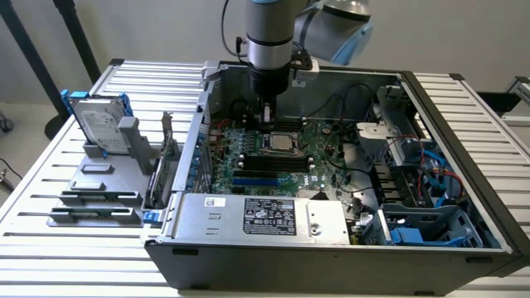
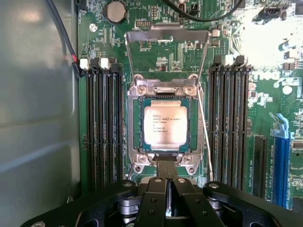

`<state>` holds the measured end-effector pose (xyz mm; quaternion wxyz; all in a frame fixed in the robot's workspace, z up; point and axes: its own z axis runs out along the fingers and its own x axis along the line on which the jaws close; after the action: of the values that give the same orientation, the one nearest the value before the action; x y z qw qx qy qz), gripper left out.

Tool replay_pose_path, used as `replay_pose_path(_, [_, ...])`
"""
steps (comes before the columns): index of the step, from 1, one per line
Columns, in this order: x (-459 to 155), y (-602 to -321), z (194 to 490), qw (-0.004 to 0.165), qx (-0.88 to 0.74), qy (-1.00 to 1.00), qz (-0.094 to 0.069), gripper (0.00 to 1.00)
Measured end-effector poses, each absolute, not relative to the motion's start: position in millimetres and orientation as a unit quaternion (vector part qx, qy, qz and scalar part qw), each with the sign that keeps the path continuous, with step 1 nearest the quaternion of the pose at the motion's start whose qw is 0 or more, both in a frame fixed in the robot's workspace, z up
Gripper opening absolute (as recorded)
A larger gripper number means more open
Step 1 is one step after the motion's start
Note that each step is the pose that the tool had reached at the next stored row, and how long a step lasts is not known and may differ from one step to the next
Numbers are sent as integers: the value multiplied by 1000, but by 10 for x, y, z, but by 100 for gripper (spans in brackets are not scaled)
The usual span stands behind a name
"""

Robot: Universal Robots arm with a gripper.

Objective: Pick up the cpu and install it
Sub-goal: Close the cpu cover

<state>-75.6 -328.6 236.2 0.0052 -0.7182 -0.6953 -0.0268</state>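
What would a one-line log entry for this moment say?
small square silver-topped cpu: lying in socket of green motherboard | metal socket cover: raised | gripper: shut, empty, at socket edge

I see the cpu (image 2: 165,125), small square chip, dull silver printed top, green edge, lying flat, seated squarely in its socket (image 2: 136,158)

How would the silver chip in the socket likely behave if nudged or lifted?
The chip is a flat, metal-topped square: probably stiff, unlikely to roll or tip. Its smooth, shiny top may be slippery. Seated inside the socket frame, it would likely resist a sideways push.
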Motion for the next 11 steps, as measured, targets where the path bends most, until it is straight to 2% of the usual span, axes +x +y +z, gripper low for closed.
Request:
replay_pose_path(5, [-625, -3343, 2562, 11, -718, -695, -21, 11])
replay_pose_path(11, [-380, -3393, 2639, 15, -718, -695, -17, 11])
